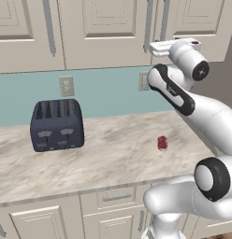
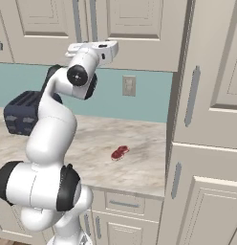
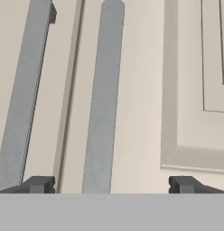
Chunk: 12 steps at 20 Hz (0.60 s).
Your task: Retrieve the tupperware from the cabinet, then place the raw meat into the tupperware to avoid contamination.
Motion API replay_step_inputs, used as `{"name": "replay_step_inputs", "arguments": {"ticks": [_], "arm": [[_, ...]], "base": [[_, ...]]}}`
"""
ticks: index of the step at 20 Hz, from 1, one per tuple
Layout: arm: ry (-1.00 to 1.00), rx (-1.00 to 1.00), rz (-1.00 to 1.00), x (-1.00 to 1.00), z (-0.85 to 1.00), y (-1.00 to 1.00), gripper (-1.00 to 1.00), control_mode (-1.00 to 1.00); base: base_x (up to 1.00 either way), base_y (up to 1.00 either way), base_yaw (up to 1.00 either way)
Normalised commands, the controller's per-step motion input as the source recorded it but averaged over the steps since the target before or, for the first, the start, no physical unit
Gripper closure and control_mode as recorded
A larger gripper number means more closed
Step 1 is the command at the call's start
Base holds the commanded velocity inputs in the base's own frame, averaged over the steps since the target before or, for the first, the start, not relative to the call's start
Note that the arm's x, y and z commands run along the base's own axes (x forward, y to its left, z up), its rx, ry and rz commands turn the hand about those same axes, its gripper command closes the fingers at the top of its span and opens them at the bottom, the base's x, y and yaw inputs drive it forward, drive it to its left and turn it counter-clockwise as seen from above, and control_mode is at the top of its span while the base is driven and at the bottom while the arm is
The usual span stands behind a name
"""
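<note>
**at the cabinet doors, jaws wide, nothing held**

cabinet (image 3: 136, 90) is right in front of my hand camera: two beige doors, shut, seam running top to bottom left of centre. one grey bar handle (image 3: 104, 94) stands just right of the seam, the other handle (image 3: 24, 90) leans along the left edge of the frame. a raised panel corner sits upper right.

my gripper (image 3: 111, 184) is spread wide; one fingertip (image 3: 39, 184) at lower left, the other at lower right, the near handle's lower end between them. can't tell if either tip touches the door. jaws empty.

raw meat (image 1: 162, 143) is down on the marble counter (image 1: 104, 154), right of centre in the left base view; in the right base view it's the small red chunk at mid-frame, lying alone, well below my hand.

dark blue toaster (image 1: 57, 124) sits at centre left of the left base view, against the teal backsplash (image 1: 108, 91), well apart from the meat. wall outlet (image 2: 129, 85) is above the counter.
</note>
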Motion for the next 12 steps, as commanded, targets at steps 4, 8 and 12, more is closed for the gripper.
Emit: {"name": "replay_step_inputs", "arguments": {"ticks": [4, 8, 12], "arm": [[0.02, 0.0, 0.0, 0.22, -0.04, 0.0, -1.0, -1.0], [0.01, 0.0, 0.0, 0.19, -0.04, 0.0, -1.0, -1.0], [0.01, 0.0, 0.0, 0.19, -0.04, 0.0, -1.0, -1.0]], "base": [[0.0, 0.0, 0.0], [0.0, 0.0, 0.0], [0.0, 0.0, 0.0]]}}
